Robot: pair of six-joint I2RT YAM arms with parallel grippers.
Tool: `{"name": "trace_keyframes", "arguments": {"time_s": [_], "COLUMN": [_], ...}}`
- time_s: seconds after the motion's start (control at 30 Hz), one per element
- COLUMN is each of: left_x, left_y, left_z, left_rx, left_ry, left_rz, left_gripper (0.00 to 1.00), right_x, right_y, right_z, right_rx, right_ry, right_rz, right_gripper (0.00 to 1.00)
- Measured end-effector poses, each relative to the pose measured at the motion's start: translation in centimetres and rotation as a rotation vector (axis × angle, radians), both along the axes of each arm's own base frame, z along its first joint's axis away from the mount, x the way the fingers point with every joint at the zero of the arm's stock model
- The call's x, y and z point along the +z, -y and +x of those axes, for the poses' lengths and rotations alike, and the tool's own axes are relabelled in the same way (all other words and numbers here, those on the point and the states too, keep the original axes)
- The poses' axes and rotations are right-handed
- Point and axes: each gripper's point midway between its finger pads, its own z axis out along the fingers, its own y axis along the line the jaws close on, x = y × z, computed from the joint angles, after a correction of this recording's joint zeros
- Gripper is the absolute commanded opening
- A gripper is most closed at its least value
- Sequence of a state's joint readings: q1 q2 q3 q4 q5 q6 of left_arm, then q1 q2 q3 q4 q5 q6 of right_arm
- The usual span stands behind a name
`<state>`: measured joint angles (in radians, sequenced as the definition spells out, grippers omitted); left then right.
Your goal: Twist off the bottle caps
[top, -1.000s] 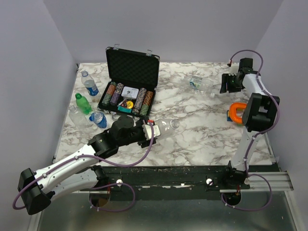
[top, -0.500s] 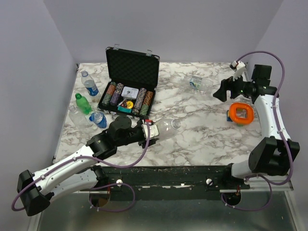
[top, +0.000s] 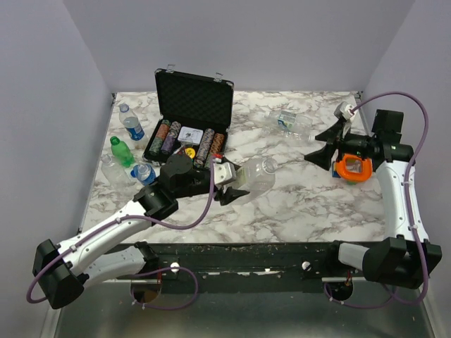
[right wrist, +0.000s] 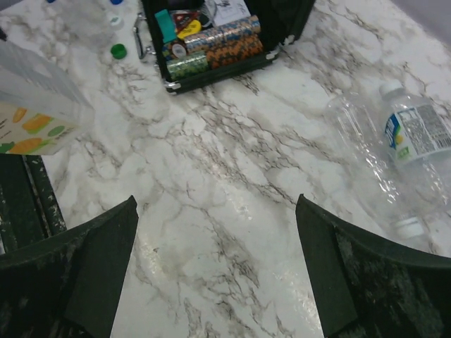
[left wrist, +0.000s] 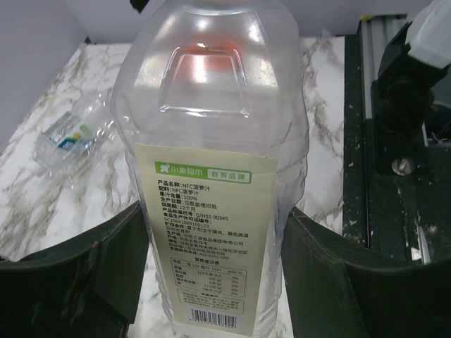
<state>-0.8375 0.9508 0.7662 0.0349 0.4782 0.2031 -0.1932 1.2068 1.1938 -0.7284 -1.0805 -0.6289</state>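
Top view: your left claw (top: 236, 186) grasps a clear bottle (top: 257, 174), held mid-table; right claw (top: 317, 146) spread wide, empty, well apart to its right. Left wrist: bottle between fingers (left wrist: 70, 282), cap unseen. Right wrist: two other bottles lie on the table (right wrist: 232, 176). Risk: thin bottle may spin in your grasp under twisting.

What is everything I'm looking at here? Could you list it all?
Held bottle: one, clear, pale label, near centre.
Lying bottles: two, clear, one with blue label, far right.
Green bottle: one, green, left edge.
Blue-labelled bottles: two, clear, left edge.
Case: one, black, open, far left-centre.
Poker chips: several rows, striped, inside case.
Orange object: one, orange, right edge.
Table: one, white marble.
Left tool: one, black, gripping held bottle.
Right tool: one, black, open, empty.
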Motion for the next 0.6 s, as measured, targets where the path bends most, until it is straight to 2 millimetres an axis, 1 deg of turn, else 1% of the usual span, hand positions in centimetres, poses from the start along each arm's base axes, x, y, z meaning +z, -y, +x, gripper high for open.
{"name": "trace_keyframes", "arguments": {"time_s": [0.1,0.17,0.2,0.27,0.33,0.4,0.5,0.6], "left_x": [2.0,2.9,3.2,3.1,2.6,1.8,1.0,0.9], "left_y": [1.4,2.4,2.9,3.8,4.4,4.7,4.6,4.1], "left_z": [0.0,0.0,0.0,0.2,0.2,0.0,-0.4,-0.8], "left_rx": [-0.054,-0.096,-0.111,-0.141,-0.162,-0.181,-0.197,-0.197], "left_ry": [0.008,0.01,0.01,0.0,-0.02,-0.041,-0.053,-0.033], "left_rz": [-0.06,-0.089,-0.099,-0.114,-0.118,-0.123,-0.12,-0.117], "left_gripper": [0.0,0.0,0.0,0.0,0.0,0.0,0.0,0.0], "right_x": [0.6,1.5,2.1,2.9,3.6,3.6,3.4,3.0], "right_y": [-1.4,-2.7,-3.6,-4.9,-6.4,-7.6,-8.9,-9.9], "right_z": [-1.8,-3.6,-4.8,-6.8,-8.8,-10.4,-11.7,-12.5], "right_rx": [0.096,0.169,0.214,0.285,0.366,0.434,0.499,0.539], "right_ry": [0.027,0.07,0.097,0.131,0.156,0.157,0.132,0.092], "right_rz": [0.029,0.041,0.046,0.052,0.057,0.065,0.077,0.098], "right_gripper": [1.0,1.0,1.0,1.0,1.0,1.0,1.0,1.0]}}
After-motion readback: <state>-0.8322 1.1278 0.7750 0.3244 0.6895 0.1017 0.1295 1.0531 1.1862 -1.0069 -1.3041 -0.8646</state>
